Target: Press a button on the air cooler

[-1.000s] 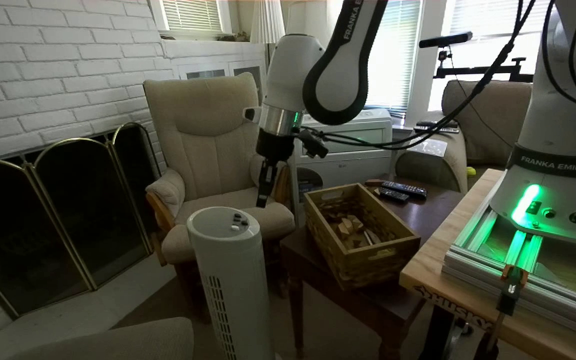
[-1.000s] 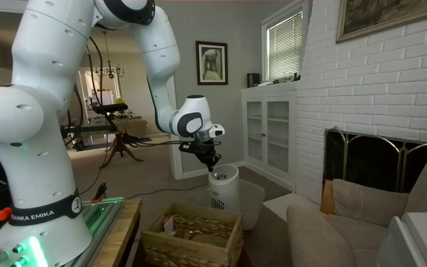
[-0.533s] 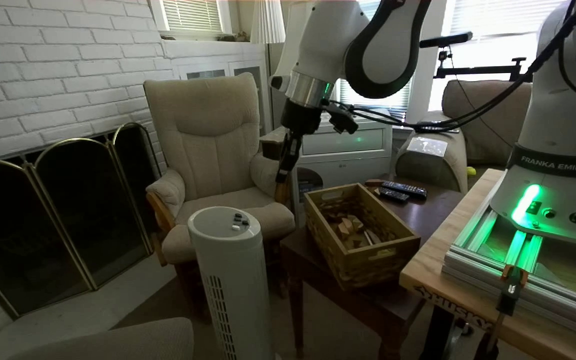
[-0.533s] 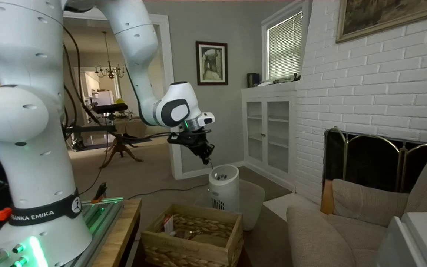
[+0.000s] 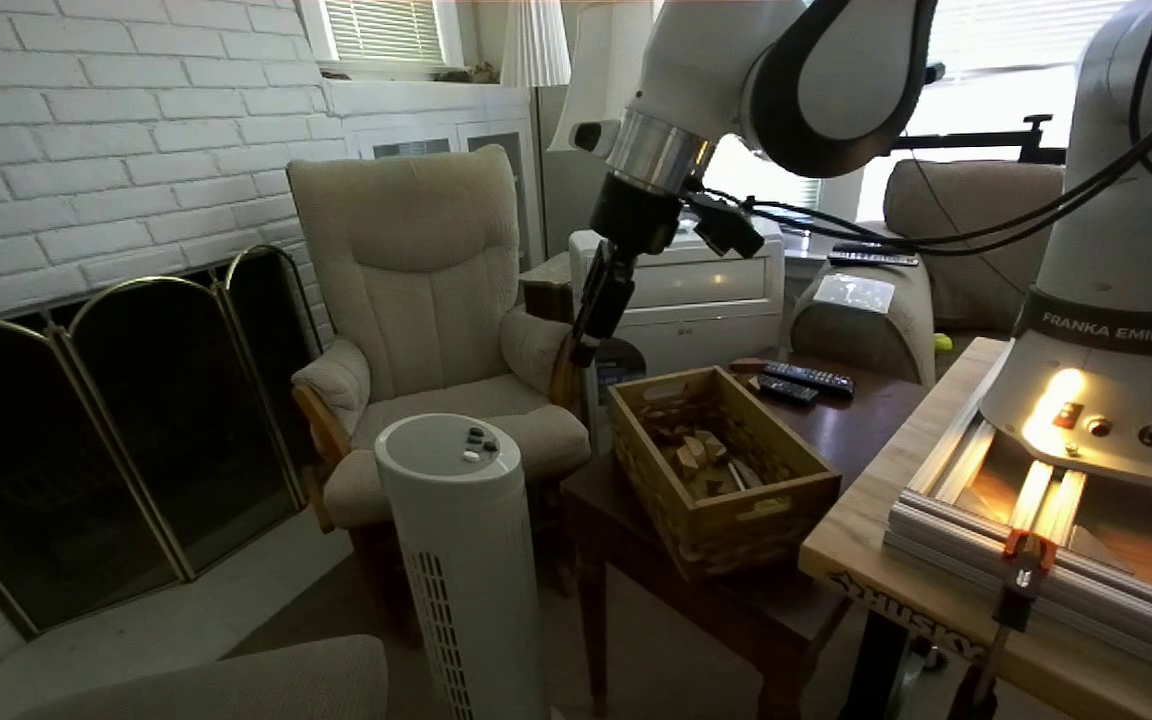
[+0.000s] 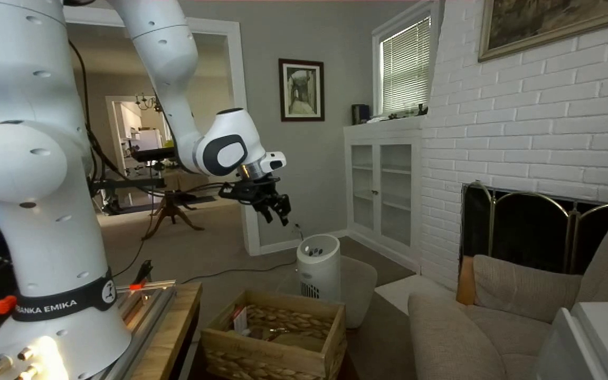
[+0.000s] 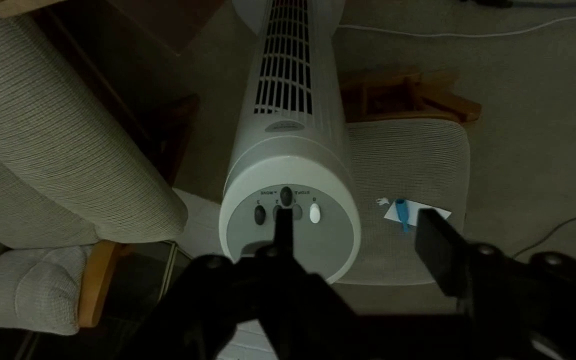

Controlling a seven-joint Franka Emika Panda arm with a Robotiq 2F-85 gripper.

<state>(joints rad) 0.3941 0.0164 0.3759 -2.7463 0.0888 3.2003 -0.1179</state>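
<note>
The air cooler (image 5: 466, 570) is a tall white cylinder with side slats; it also shows in an exterior view beyond the basket (image 6: 275, 303). In the wrist view its round top has a grey panel (image 7: 318, 245) with a white button (image 7: 315, 213) and several dark buttons, among them a dark button (image 7: 260, 215) marked 3. My gripper (image 7: 354, 217) stands open, its fingers wide apart and nothing between them. One finger covers part of the middle buttons in that view. In both exterior views the gripper (image 6: 276, 219) hangs above and to the side of the cooler, apart from it.
A beige armchair (image 5: 416, 290) stands behind the cooler. The basket with wooden pieces and the remotes (image 5: 806, 378) sit on a dark side table (image 5: 876, 395). A boxy white unit (image 5: 676, 330) is behind. A cushioned seat (image 7: 413, 165) lies beside the cooler in the wrist view.
The arm has drawn up and back from the cooler's top toward its base. The gripper's fingers have spread from shut to open. The base light has turned from green to yellow-orange.
</note>
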